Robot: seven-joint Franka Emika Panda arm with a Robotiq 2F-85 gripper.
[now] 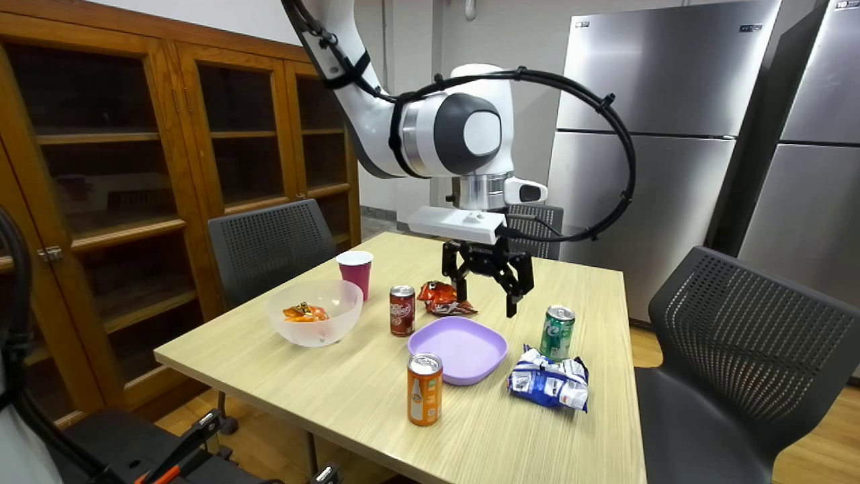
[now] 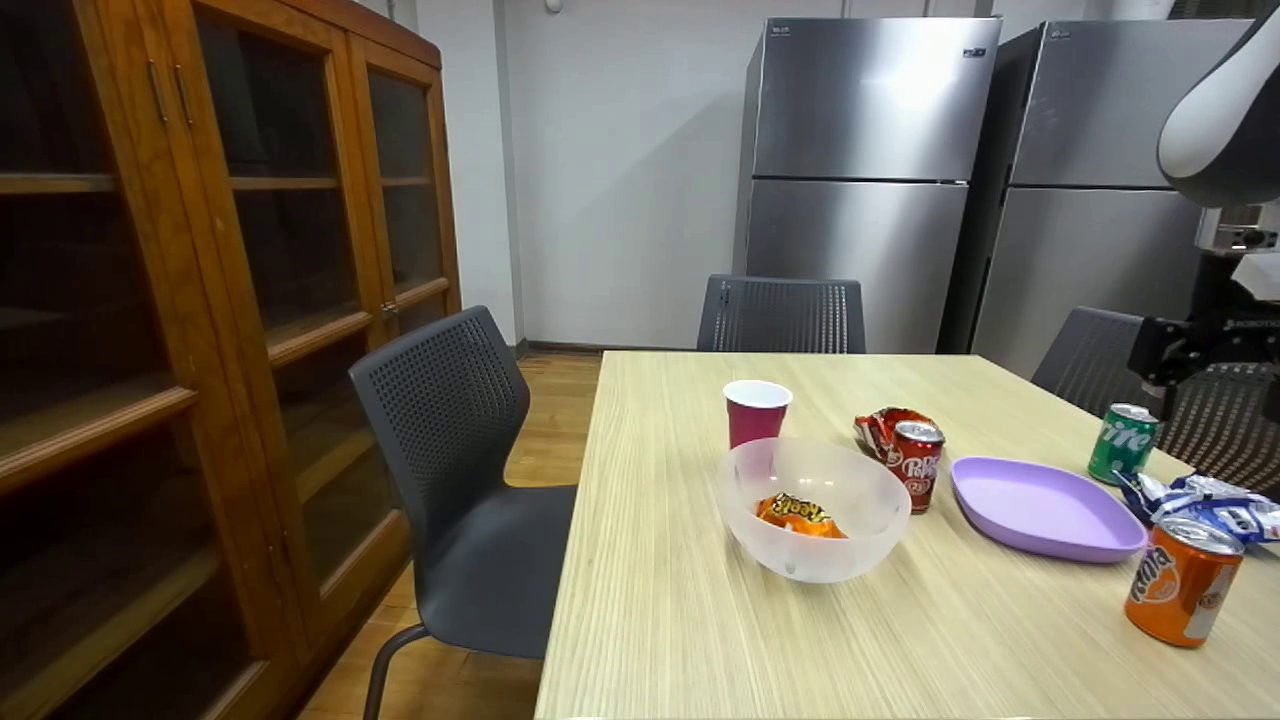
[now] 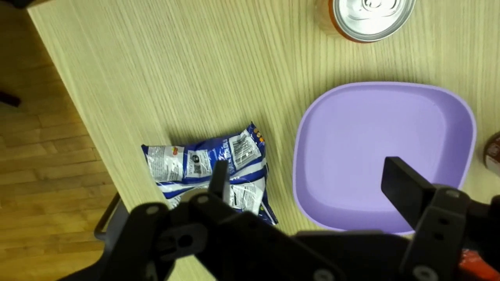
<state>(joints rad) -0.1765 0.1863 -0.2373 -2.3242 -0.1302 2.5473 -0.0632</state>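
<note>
A wooden cabinet (image 1: 191,188) occupies the left side of both exterior views. Two steel refrigerators (image 1: 645,202) stand at the upper right. The table (image 1: 336,390) fills the lower center, with dark chairs (image 1: 746,349) around it. The robot arm (image 1: 463,131) extends down from the top edge and carries the gripper (image 1: 487,299), positioned above the table at frame center. Its fingers (image 3: 404,187) are spread apart. In the wrist view, one finger overlaps the purple plate (image 1: 460,346) at right; the other overlaps the blue-and-white snack bag (image 1: 547,380) at lower center. Both items rest on the table below the gripper.

Translucent bowl (image 1: 346,316): left of center. Maroon cup (image 1: 356,275): upright, near the bowl. Red snack bag (image 1: 440,299): center. Cans, all upright: orange can (image 1: 424,390), lower center; green can (image 1: 557,333), right of center; dark red can (image 1: 402,310), near the red snack bag. Orange wrapper (image 1: 306,312): inside the bowl.
</note>
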